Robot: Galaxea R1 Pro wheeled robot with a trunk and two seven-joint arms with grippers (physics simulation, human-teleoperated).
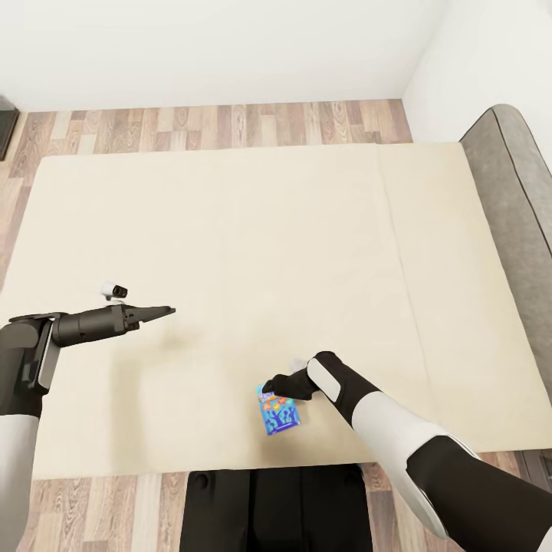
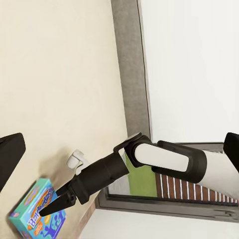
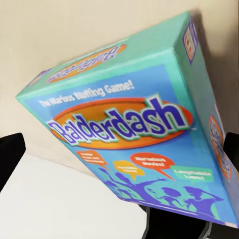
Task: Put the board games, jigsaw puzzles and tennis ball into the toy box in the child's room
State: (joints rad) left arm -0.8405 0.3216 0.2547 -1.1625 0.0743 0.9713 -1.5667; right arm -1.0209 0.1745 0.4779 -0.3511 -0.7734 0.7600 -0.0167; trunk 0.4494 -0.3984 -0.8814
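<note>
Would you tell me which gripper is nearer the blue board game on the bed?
Right. The right gripper is at the blue board game; the left gripper hovers farther away.

A bedroom in a home: a wide bed (image 1: 230, 253) with a plain beige mattress takes up most of the view, grey headboard (image 1: 514, 199) at one end, wood plank floor (image 1: 215, 123) and white walls (image 1: 199, 46) around it.

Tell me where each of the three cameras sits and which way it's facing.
Head view: high on the robot, looking down on the bed, both arms, the left end effector and the blue board game.
Left wrist view: on the left arm, looking across the bed at the right end effector.
Right wrist view: on the right arm, close on the game.
All three share that game.
</note>
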